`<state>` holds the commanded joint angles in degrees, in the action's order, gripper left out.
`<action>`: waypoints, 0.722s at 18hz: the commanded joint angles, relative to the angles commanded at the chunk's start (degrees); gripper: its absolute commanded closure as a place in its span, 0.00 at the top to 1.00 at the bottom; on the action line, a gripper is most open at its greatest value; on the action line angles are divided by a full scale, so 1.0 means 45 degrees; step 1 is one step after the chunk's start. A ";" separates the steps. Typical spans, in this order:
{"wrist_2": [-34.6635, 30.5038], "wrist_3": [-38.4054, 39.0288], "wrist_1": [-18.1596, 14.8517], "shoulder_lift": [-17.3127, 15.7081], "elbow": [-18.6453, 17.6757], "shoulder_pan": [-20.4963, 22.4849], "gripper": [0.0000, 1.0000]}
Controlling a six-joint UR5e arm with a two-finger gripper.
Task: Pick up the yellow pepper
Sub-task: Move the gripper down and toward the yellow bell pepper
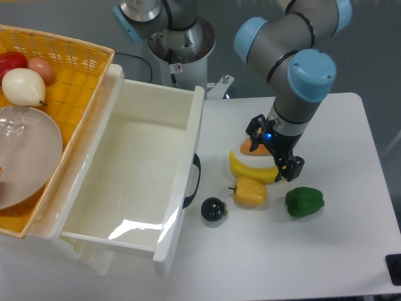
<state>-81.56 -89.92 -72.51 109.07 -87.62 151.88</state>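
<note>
A black fruit [213,209] lies nearest, left of the yellow pepper [250,191] on the table [351,251]; a green pepper [304,202] sits to its right. Just beyond, the banana [254,170]. The gripper [274,152] hangs over the banana, beyond and right of the yellow pepper, fingers spread wide, holding nothing.

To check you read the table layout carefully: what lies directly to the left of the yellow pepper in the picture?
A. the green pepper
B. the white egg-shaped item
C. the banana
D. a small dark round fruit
D: the small dark round fruit sits just left of the yellow pepper.
</note>
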 joint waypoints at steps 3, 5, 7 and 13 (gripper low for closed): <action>0.0020 -0.0115 0.0564 0.0136 -0.0098 -0.0176 1.00; -0.0097 -0.1028 0.1209 0.0448 -0.0098 -0.0487 1.00; -0.0641 -0.2026 0.1348 0.0722 -0.0079 -0.0702 1.00; -0.1482 -0.4139 0.1368 0.1269 -0.0020 -0.0898 1.00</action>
<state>-88.23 -108.54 -66.36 114.78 -87.71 147.83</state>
